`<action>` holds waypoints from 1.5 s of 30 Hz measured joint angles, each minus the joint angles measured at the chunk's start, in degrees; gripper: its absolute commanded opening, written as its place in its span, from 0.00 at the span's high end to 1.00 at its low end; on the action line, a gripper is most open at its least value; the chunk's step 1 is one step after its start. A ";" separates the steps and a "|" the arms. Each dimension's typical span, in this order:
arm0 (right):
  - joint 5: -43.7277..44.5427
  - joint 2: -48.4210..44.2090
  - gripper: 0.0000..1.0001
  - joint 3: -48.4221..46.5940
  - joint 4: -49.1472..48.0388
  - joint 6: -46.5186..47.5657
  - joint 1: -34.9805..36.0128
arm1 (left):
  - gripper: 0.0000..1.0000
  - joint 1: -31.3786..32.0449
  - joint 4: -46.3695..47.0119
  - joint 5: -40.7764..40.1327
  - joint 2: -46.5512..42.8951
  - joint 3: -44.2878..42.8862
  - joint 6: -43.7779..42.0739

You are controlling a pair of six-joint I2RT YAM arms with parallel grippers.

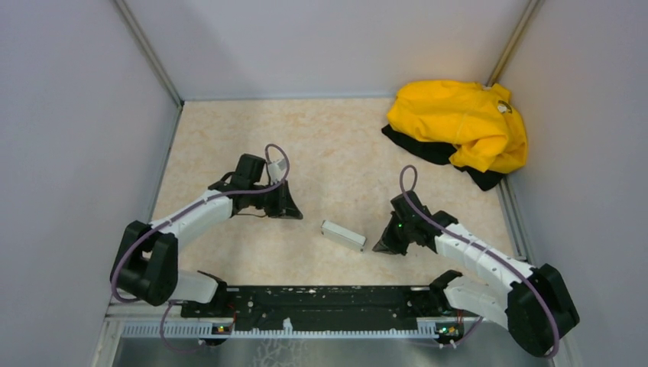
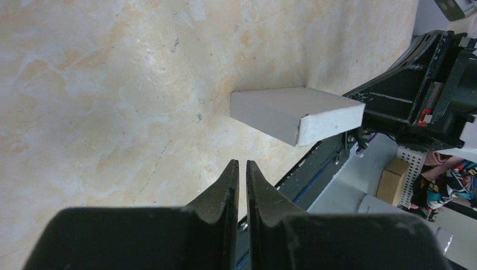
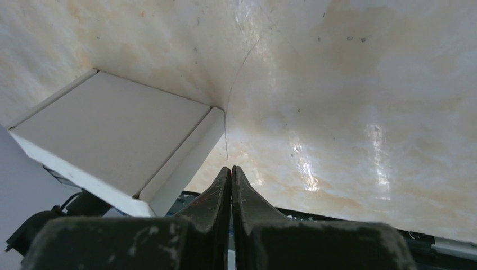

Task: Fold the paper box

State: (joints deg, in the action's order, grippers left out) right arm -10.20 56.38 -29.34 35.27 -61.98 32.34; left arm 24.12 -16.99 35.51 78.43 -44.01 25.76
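We see the small, flat, pale grey-white cardboard box lying on the beige marbled tabletop, between our two grippers and touching neither. It reads as a closed rectangular block, with no flap standing up in any view. We therefore judge the folding close to done, and the step in hand a check and a tidy finish. Our left gripper has its black fingers drawn nearly together, only a thin slit between them and nothing in it. Our right gripper has its fingers pressed fully together, also empty, its tips just beside a corner of the box. To do this well, we would hold both tips off the box unless a seam needs pressing. If one does, closed fingers make a good blunt pusher while the other gripper braces the opposite side, since light card is likely to slide on this smooth surface. We would press gently on a flat face, not an edge, so the thin walls do not buckle.
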 measured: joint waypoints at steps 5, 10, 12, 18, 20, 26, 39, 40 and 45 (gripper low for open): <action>-1.05 7.72 1.00 0.48 -4.55 0.92 0.00 | 0.85 0.11 -0.68 -2.14 3.32 0.00 -2.08; -1.75 13.62 1.00 0.20 -7.93 2.29 0.00 | 0.85 0.28 -0.52 -3.04 7.21 0.02 -3.23; -1.92 15.58 1.00 -0.68 -8.44 2.71 0.00 | 0.85 0.35 -0.11 -3.04 8.41 0.02 -3.39; -2.54 21.22 1.00 -4.81 -11.28 4.04 0.00 | 0.85 0.79 1.09 -3.02 10.99 0.02 -3.65; -2.84 23.23 1.00 -6.49 -11.93 4.52 0.00 | 0.85 0.85 1.22 -2.99 11.39 0.02 -3.78; -3.30 30.12 1.00 -12.50 -13.05 6.45 0.00 | 0.85 0.87 1.62 -2.97 11.56 0.02 -3.98; -3.19 37.75 0.92 -23.21 -12.07 14.16 0.00 | 0.80 0.87 1.51 -3.58 8.33 -0.35 -3.32; -2.80 37.75 0.89 -24.11 -11.34 15.19 0.00 | 0.79 0.90 1.09 -4.07 7.54 -0.81 -3.34; -1.07 34.40 0.86 -25.57 -9.29 21.00 -0.02 | 0.70 0.87 -0.81 -7.39 2.84 -3.13 -3.32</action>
State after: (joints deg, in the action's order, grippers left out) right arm -11.27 90.78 -54.92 25.98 -40.97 32.32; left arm 24.99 -17.80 28.12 81.28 -47.13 22.44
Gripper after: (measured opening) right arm 0.138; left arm 0.273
